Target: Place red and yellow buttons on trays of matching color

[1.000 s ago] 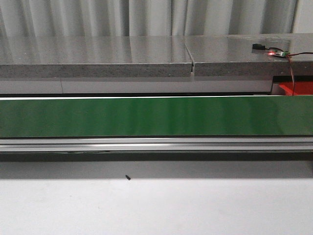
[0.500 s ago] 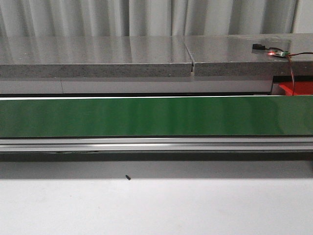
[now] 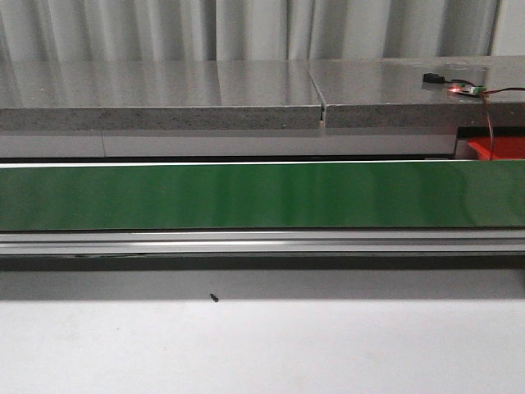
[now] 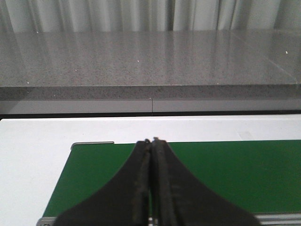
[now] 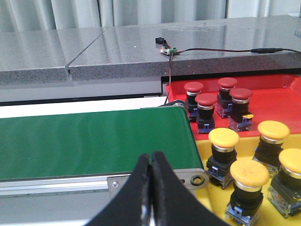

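Note:
In the right wrist view several red buttons (image 5: 206, 100) stand upright in the red tray (image 5: 277, 101), and several yellow buttons (image 5: 224, 137) stand in the yellow tray (image 5: 214, 194) beside it. My right gripper (image 5: 151, 156) is shut with nothing in it, over the near rail of the green belt (image 5: 94, 141), left of the trays. My left gripper (image 4: 152, 140) is shut and empty above the other end of the green belt (image 4: 225, 174). In the front view only a corner of the red tray (image 3: 499, 149) shows; neither gripper appears there.
The green conveyor belt (image 3: 246, 195) runs across the front view with a metal rail (image 3: 262, 241) along its near side. Behind it lies a grey stone counter (image 3: 164, 94) holding a small circuit board (image 3: 462, 89) with wires. A small dark speck (image 3: 214, 298) lies on the white table.

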### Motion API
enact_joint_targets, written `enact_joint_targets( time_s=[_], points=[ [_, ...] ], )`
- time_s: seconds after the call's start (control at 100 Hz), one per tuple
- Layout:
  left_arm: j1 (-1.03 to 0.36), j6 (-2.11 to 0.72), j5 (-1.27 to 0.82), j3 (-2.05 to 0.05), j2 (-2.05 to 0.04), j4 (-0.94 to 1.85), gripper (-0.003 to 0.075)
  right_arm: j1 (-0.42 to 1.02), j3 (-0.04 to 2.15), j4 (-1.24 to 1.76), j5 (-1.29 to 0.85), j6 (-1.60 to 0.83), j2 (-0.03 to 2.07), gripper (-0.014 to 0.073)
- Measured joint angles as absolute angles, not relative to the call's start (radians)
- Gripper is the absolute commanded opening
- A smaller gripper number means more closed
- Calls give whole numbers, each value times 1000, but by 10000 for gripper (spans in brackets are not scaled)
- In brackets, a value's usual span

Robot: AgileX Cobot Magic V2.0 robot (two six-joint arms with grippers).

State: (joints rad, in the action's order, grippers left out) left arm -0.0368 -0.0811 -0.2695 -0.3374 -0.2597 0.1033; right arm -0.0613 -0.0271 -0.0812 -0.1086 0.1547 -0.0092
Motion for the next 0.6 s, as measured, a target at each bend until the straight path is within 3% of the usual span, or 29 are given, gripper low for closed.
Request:
enact_joint_targets(
  time_s=[0.44, 0.6],
  points=[
    [-37, 25, -88, -19, -33, 27, -19, -61, -27, -81, -109, 155, -9, -116],
    [-37, 28, -42, 2, 5, 27, -19, -61, -27, -81, -109, 155, -9, -116]
  ],
)
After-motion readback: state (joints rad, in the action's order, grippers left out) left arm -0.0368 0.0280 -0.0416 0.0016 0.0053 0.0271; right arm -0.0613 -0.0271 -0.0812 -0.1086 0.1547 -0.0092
